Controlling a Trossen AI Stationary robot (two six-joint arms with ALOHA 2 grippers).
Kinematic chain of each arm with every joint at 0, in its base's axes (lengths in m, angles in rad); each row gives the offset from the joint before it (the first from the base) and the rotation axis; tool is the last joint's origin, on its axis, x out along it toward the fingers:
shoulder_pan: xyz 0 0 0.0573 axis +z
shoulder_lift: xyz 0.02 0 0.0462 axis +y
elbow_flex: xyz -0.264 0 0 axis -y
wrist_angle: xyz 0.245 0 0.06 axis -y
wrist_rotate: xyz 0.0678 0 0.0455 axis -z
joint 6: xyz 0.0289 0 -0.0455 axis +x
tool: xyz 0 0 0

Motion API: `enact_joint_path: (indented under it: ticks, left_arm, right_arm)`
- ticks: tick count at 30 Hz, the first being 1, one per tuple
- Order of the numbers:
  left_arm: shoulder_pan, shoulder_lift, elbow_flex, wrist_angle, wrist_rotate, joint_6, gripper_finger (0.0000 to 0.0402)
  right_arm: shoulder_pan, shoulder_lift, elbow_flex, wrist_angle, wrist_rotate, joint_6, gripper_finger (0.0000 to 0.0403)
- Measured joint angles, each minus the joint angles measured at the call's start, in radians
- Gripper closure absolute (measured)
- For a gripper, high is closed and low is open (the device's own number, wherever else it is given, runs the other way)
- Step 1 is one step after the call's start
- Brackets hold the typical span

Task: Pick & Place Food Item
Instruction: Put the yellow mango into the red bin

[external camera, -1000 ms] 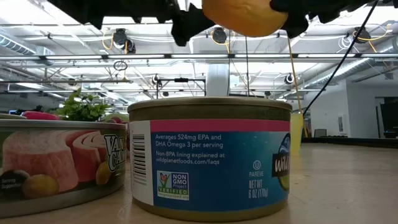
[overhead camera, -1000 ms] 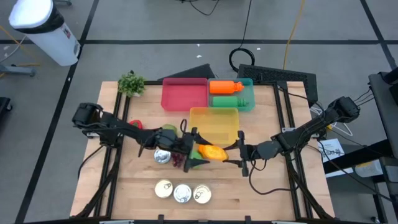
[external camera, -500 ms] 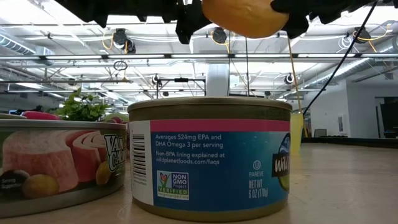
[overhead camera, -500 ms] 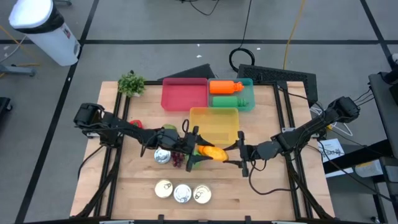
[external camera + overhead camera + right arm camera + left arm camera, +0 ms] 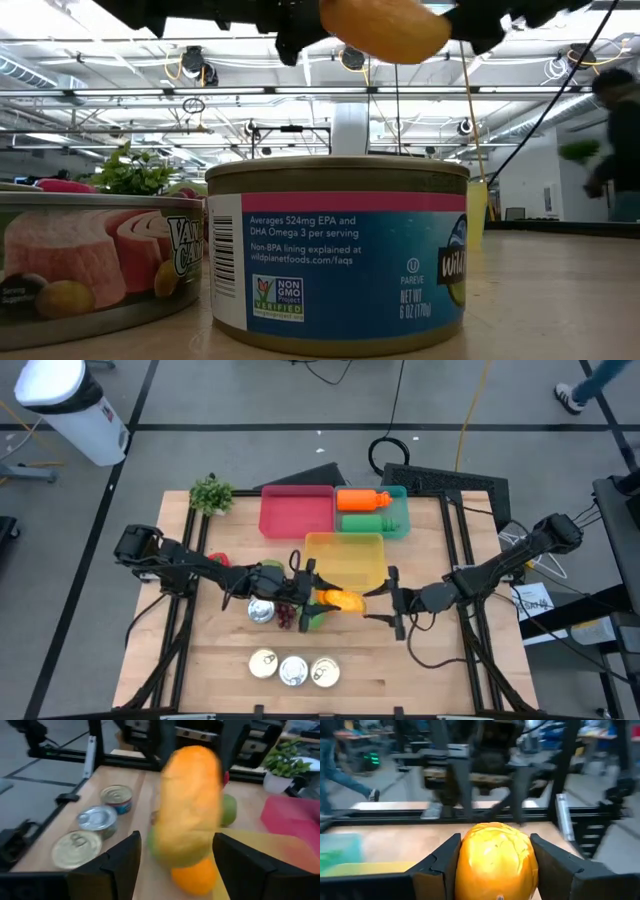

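Left pincer (image 5: 318, 598) clamps the smooth orange mango-like fruit (image 5: 341, 600) above mid-desk, just short of the yellow plastic bin (image 5: 345, 559); right pincer (image 5: 392, 603) gapes empty beside it; slippery rounded skin risks squirting free before release.

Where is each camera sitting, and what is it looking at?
High view: above the table, straight down on both arms, bins and cans.
Low view: at tabletop level, behind the tuna can; arms overhead.
Left wrist view: on the left arm, its fingers around the mango.
Right wrist view: on the right arm, facing the mango and cans.
All four share the mango.
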Motion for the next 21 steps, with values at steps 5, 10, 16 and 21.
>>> enact_joint_path:
  ticks: [5, 10, 16, 21]
  left_arm:
    - [-0.001, -0.098, 0.0, -0.106, -0.191, 0.072, 0.0213]
    - [0.043, -0.203, -0.056, -0.165, -0.357, 0.134, 0.0214]
    - [0.202, -0.336, -0.213, -0.111, -0.338, 0.102, 0.0214]
    - [0.388, -0.358, -0.338, 0.003, -0.253, 0.011, 0.0214]
  right_arm:
    - [-0.001, -0.074, 0.0, -0.116, 0.0, 0.088, 0.0166]
    - [0.001, -0.091, 0.0, -0.154, -0.005, 0.11, 0.0175]
    - [0.005, -0.09, 0.0, -0.156, -0.004, 0.109, 0.0182]
    - [0.001, -0.09, 0.0, -0.145, -0.002, 0.098, 0.0182]
